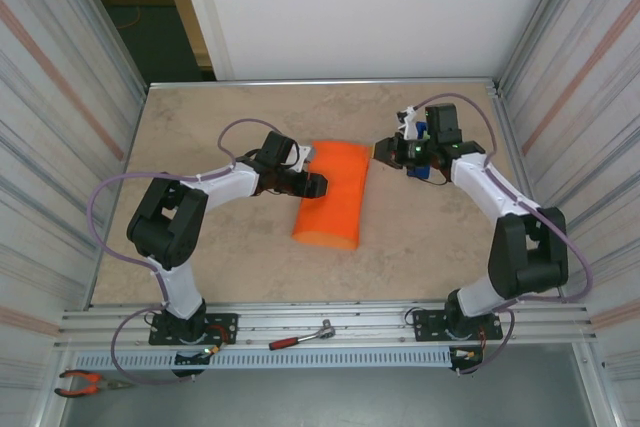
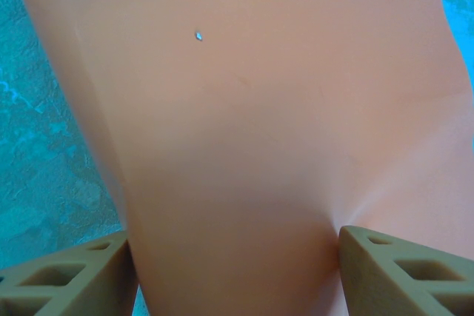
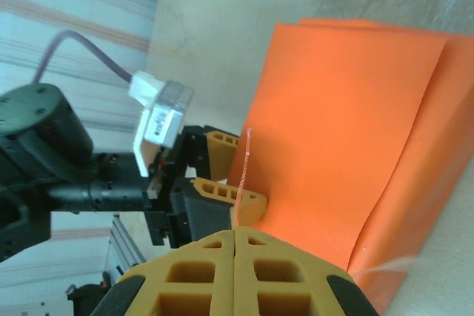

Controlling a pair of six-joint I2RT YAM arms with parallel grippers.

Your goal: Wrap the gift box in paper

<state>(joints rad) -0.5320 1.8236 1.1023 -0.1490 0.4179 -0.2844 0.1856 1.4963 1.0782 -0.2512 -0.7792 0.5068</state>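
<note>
Table: pale, stone-patterned table (image 1: 220, 247) seen from above, with striped cloth curtains (image 1: 60, 147) to left and right and a white panel (image 1: 380, 7) at the back.
Left jaws: spread wide and grasping the paper (image 1: 333, 192) at its left edge. In the left wrist view the tan fingers (image 2: 67, 279) sit on either side of the sheet, both touching it, and soft creases fan out from the right-hand one.
Right jaws: clenched, the two yellow-tan fingers (image 3: 185, 271) pressed flat together, just beside the paper's far right corner.
Thin line: a fine pale red line (image 3: 243, 168) stands up from where those shut fingers meet; what it is cannot be told.
Paper: bright orange, in the middle of the table, folded over itself into a long rounded bundle that slants from the far middle toward the near left. In the right wrist view one layer overlaps another along its length.
Left arm: black and white left arm (image 1: 230, 182) reaching in from the near left, with a purple-grey cable (image 1: 100, 207) looped beside it.
Right arm: matching right arm (image 1: 490, 192) reaching in from the near right, bent toward the centre.
Blue object: small blue object (image 1: 425, 165) on the table, partly hidden behind the right wrist.
Near edge: a red-handled ratchet (image 1: 300, 337) lies on the metal rail (image 1: 350, 319) between the arm bases, and orange-handled pliers (image 1: 85, 382) lie at the near left corner.
</note>
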